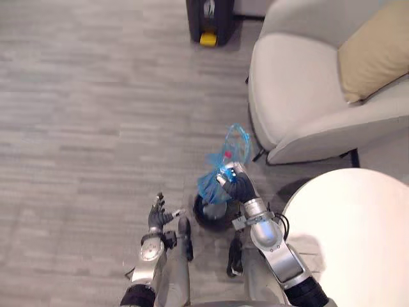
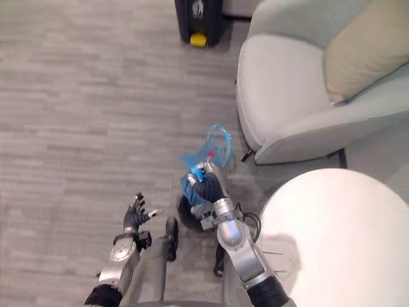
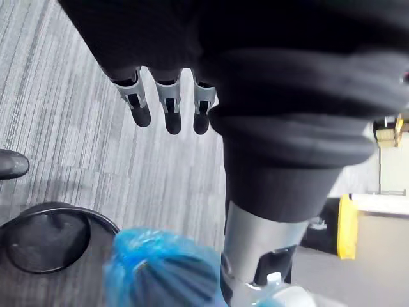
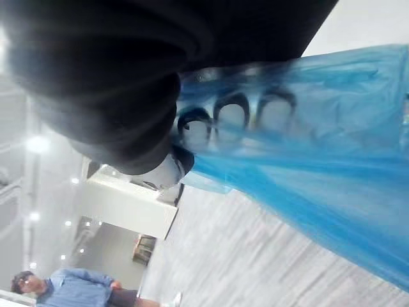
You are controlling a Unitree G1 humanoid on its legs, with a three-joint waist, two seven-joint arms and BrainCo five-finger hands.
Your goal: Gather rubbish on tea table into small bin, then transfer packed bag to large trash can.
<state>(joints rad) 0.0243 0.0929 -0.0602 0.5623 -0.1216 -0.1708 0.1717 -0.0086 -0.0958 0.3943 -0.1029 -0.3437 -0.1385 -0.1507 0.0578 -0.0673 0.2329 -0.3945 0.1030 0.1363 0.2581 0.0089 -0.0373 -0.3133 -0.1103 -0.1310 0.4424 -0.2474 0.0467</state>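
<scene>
Head-camera view, read from left to right. At about 7 o'clock in the scene the left hand (image 1: pixel 156 214) hangs above the grey floor (image 1: pixel 83 115) with its fingers (image 3: pixel 169 109) straight and loosely spread, grasping nothing; its wrist view shows those dark tips pointing down at the bare floor. Toward 3 o'clock from that hand, and near it, stands the small bin (image 1: pixel 206 216) — a dark round tub on the floor, whose open mouth and dark inside show in the left wrist view. At 12 o'clock from the bin, near the scene's far edge and well apart from it, stands the large trash can (image 1: pixel 209 19), black, with a yellow part at its base. The task's thing, the blue bag (image 1: pixel 223 163), a translucent film sack with a small red item inside, hangs just above the bin's far rim; whether its bottom touches the rim cannot be told. The right hand (image 1: pixel 235 182) is closed round the bag's gathered film — in the right wrist view its fingers (image 4: pixel 230 115) show curled behind the blue plastic. At 2 o'clock from the bag is a pale armchair (image 1: pixel 300 96), with a tan cushion (image 1: pixel 377 51) propped in its far corner. At 4 o'clock lies the round white table (image 1: pixel 358 230). A person (image 4: pixel 83 284) in a blue shirt appears far off in the right wrist view.
</scene>
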